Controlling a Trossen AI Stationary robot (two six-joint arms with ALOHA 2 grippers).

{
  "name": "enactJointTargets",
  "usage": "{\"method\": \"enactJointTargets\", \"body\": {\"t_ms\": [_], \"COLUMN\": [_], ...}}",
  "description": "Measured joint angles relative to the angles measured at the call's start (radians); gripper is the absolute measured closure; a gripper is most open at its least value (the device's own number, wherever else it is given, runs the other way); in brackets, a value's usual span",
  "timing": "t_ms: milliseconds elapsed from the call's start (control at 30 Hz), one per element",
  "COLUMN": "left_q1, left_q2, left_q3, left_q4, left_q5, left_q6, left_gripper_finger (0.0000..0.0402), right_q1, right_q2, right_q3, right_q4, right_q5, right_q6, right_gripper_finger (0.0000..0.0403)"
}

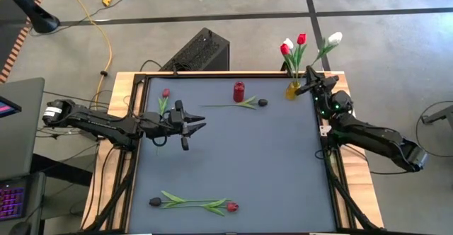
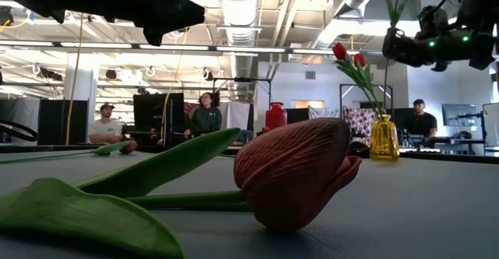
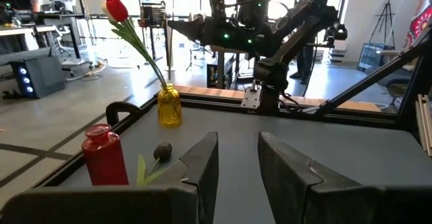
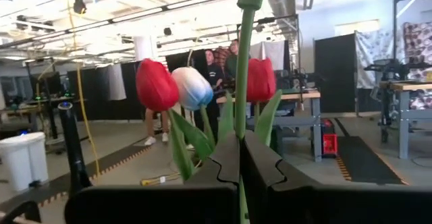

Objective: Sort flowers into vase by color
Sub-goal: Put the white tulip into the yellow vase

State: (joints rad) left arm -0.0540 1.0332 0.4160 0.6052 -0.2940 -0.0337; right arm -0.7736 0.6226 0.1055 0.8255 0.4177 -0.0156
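My right gripper [image 1: 309, 80] is at the far right corner, beside the yellow vase [image 1: 292, 90], and is shut on the stem of a white tulip [image 1: 335, 38]. Two red tulips [image 4: 156, 84] and a white one [image 4: 192, 88] stand in that vase. A red vase [image 1: 239, 91] stands at the far middle, with a dark-headed flower [image 1: 262, 102] lying on the table beside it. My left gripper [image 1: 190, 126] hovers open at mid-left with nothing between its fingers. A maroon flower [image 1: 165, 93] lies by the left arm. Two more flowers [image 1: 191, 203] lie near the front edge. My right gripper pinches the white tulip's green stem [image 4: 241, 158] between its two fingers. The fingers point about level and lie across the stem. The stem stands upright, with the head above the fingers. The stem's lower part shows below the gripper.
The table's middle is bare grey mat [image 1: 255, 157] inside a black frame. A black box [image 1: 202, 49] and cables lie on the floor beyond the far edge. People sit and stand in the room behind the table [image 2: 207, 112].
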Motion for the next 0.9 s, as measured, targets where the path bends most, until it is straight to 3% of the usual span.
{"method": "enactJointTargets", "body": {"t_ms": [900], "left_q1": [0.000], "left_q2": [0.000], "left_q3": [0.000], "left_q4": [0.000], "left_q5": [0.002], "left_q6": [0.007], "left_gripper_finger": [0.0308], "right_q1": [-0.021], "right_q2": [0.208], "right_q3": [0.000], "right_q4": [-0.005], "right_q5": [0.001], "right_q6": [0.157], "right_gripper_finger": [0.0369]}}
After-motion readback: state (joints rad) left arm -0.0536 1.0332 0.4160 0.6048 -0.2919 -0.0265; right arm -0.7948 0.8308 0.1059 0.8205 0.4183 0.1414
